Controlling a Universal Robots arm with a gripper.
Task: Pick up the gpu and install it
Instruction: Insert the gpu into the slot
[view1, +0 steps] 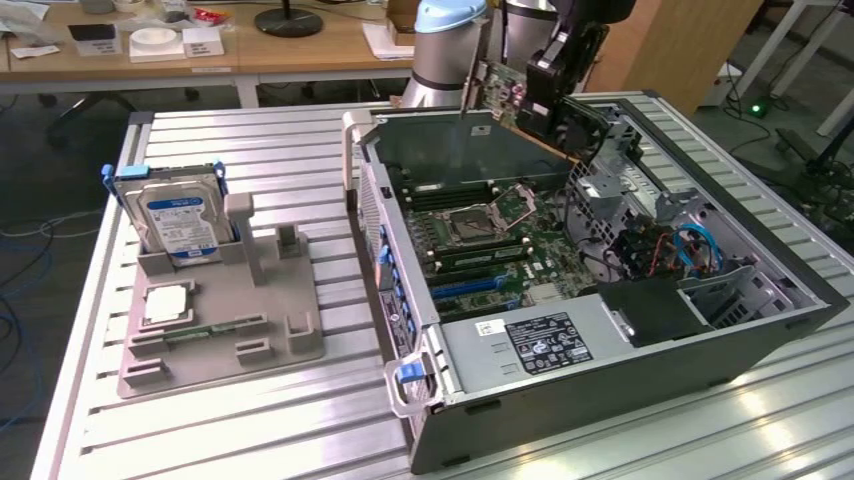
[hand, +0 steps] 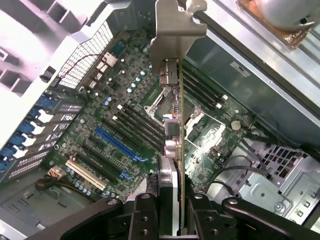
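The gripper (view1: 543, 92) is clamped on the gpu (view1: 501, 92), a thin green card with a long silver end bracket, held tilted in the air above the open computer case (view1: 601, 400). In the wrist view it is edge-on over the motherboard (hand: 115, 135).

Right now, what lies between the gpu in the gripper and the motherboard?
Nothing: the wrist view shows the gpu held in the gripper over the motherboard with open air between.

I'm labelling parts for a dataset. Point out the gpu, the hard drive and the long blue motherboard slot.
gpu (view1: 495, 94), exterior view, green face of the card.
hard drive (view1: 175, 216), exterior view, its blue label.
blue slot (hand: 120, 144), wrist view, middle of its length.
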